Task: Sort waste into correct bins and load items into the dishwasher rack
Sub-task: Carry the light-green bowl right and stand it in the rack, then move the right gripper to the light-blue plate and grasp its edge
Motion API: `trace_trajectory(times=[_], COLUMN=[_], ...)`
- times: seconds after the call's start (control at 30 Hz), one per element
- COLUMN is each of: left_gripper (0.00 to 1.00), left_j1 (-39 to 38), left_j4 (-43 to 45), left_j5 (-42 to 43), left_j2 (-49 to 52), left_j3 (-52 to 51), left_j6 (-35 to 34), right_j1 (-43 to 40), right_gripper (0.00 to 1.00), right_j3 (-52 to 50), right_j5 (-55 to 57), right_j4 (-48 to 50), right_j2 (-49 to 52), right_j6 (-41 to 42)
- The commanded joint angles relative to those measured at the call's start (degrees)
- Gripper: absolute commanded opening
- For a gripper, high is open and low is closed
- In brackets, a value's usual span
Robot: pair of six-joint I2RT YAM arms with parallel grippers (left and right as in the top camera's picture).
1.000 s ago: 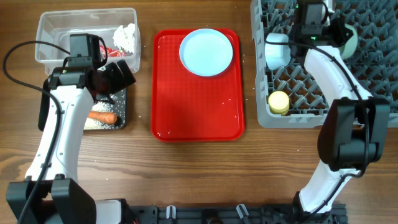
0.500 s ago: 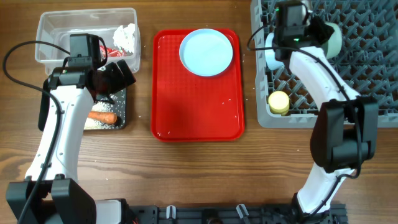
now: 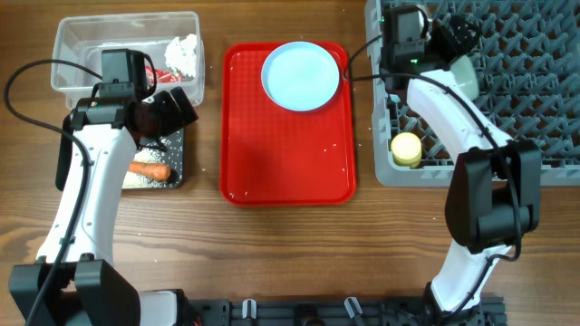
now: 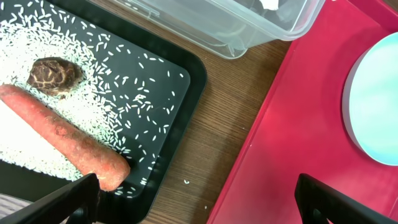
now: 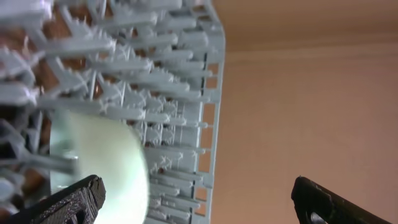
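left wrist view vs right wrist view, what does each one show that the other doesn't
Only left wrist: the black tray with rice, a carrot and a brown lump, the tub corner, the red tray and the plate edge. Only right wrist: the rack with the mint bowl among its pegs. Shared: no object; each shows only its own open, empty pincer, the left pincer and the right pincer.

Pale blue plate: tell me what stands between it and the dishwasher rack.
Nothing visible stands on the strip of table between the pale blue plate and the dishwasher rack. Only the red tray's raised rim and the rack's left wall must be cleared. The right arm hangs over that side.
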Motion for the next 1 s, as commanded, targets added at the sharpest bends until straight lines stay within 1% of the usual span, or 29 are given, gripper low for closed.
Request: trace_trajectory(times=[0.0, 0.07, 0.17, 0.27, 0.37, 0.43, 0.47, 0.57, 0.63, 0.7, 0.73, 0.77, 0.83, 0.97], left_gripper=[1.0, 1.0, 1.0, 1.0, 1.0, 1.0, 1.0, 1.0, 1.0, 1.0, 1.0, 1.0, 1.0, 1.0], left_j1=[0.15, 0.15, 0.15, 0.15, 0.15, 0.15, 0.15, 0.15, 0.15, 0.15, 0.15, 0.15, 0.15, 0.15], left_j4=[0.0, 0.0, 0.0, 0.0, 0.0, 0.0, 0.0, 0.0, 0.0, 0.0, 0.0, 0.0, 0.0, 0.0], left_j5=[0.46, 0.46, 0.46, 0.46, 0.46, 0.48, 0.48, 0.46, 0.48, 0.48, 0.46, 0.48, 0.46, 0.46], left_j2=[-0.44, -0.44, -0.44, -0.44, -0.44, -0.44, -0.44, -0.44, -0.44, -0.44, -0.44, -0.44, -0.44, -0.44], left_j3=[0.57, 0.57, 0.57, 0.57, 0.57, 0.57, 0.57, 0.57, 0.57, 0.57, 0.57, 0.57, 0.57, 0.57], left_j6=[-0.74, -0.74, -0.74, -0.74, -0.74, -0.74, -0.74, -0.74, -0.74, -0.74, -0.74, -0.74, -0.74, -0.74], right_j1=[0.44, 0.44, 0.44, 1.27, 4.22, 6.84, 7.8, 11.8, 14.36, 16.41, 17.22, 18.18, 18.38, 17.35], right_gripper=[1.0, 1.0, 1.0, 1.0, 1.0, 1.0, 1.0, 1.0, 1.0, 1.0, 0.99, 0.99, 0.97, 0.97], right_j3=[-0.02, -0.02, -0.02, -0.02, -0.02, -0.02, -0.02, -0.02, -0.02, -0.02, -0.02, -0.02, -0.02, -0.02], right_j5=[1.38, 1.95, 3.61, 3.04, 1.07, -1.31, -2.47, -8.74, -14.6, -21.4, -25.35, -33.16, -40.35, -51.93], right_j4=[6.47, 12.7, 25.14, 33.35, 34.45, 31.08, 29.49, 22.08, 16.44, 10.95, 8.48, 4.37, 0.57, -6.01], right_j2=[-1.36, -2.6, -4.44, -5.99, -6.62, -6.6, -6.6, -6.6, -6.6, -6.6, -6.6, -6.6, -6.6, -6.43], right_j6=[-3.19, -5.29, -7.85, -12.28, -14.43, -12.96, -10.82, -0.11, 9.73, 21.33, 25.51, 30.38, 36.61, 46.14])
